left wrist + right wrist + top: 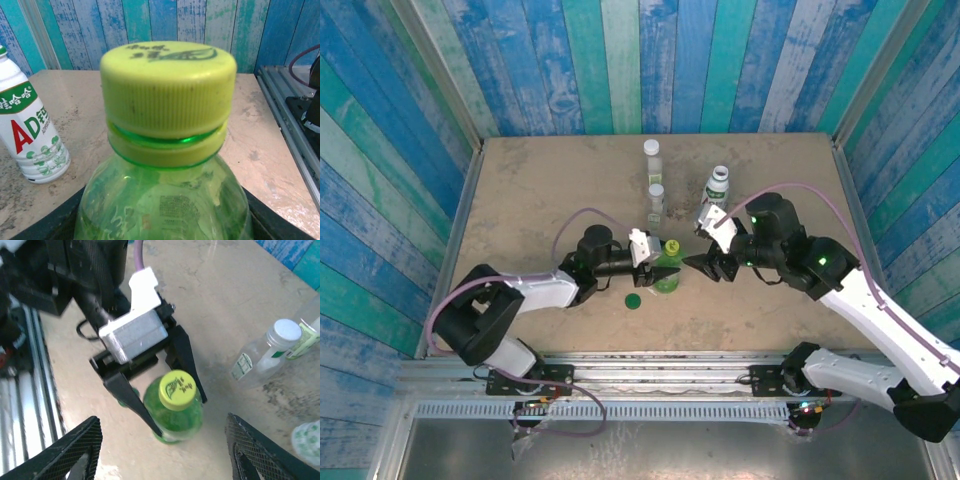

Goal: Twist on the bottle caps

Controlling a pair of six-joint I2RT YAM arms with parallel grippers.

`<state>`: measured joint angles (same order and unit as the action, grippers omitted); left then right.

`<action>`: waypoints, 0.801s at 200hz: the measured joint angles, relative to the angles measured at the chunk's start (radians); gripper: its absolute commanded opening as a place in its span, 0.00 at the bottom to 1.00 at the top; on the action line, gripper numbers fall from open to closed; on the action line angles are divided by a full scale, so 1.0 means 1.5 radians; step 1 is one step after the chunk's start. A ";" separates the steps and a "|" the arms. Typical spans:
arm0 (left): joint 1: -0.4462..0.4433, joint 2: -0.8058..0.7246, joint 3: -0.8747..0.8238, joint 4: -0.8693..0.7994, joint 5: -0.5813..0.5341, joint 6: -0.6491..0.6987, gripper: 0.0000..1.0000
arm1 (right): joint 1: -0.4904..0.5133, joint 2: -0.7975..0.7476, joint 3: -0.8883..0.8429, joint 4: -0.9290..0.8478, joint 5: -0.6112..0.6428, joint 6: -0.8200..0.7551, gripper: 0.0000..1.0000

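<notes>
The worktop (540, 190) is a sandy beige slab, mottled with darker smudges and scuffs. Upright planks (620, 60) painted in worn streaks of blue, teal and pale green wall it in at the back and on both sides. Grey metal strips (460, 250) run along the worktop's left and right edges, where it meets the side walls. A silvery aluminium rail (660, 365) lies across the near edge. Below it sit a ribbed pale strip (660, 410) and a dull sheet-metal panel (660, 450).
</notes>
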<state>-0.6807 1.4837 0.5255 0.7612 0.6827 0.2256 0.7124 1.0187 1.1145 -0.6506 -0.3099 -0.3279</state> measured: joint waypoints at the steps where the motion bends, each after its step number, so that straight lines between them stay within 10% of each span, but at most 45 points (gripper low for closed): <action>1: 0.000 -0.001 0.000 -0.001 -0.001 0.001 0.49 | 0.000 0.001 0.001 -0.003 0.000 -0.004 0.70; 66: -0.017 -0.071 -0.003 -0.080 -0.024 0.072 0.49 | 0.050 0.162 0.167 -0.148 0.030 -0.286 0.58; 160: -0.020 -0.081 -0.009 -0.105 -0.026 0.096 0.49 | 0.061 0.256 0.210 -0.201 0.025 -0.333 0.22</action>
<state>-0.7113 1.3617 0.5125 0.6037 0.6437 0.3702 0.8040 1.4033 1.4296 -0.9524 -0.2729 -0.8272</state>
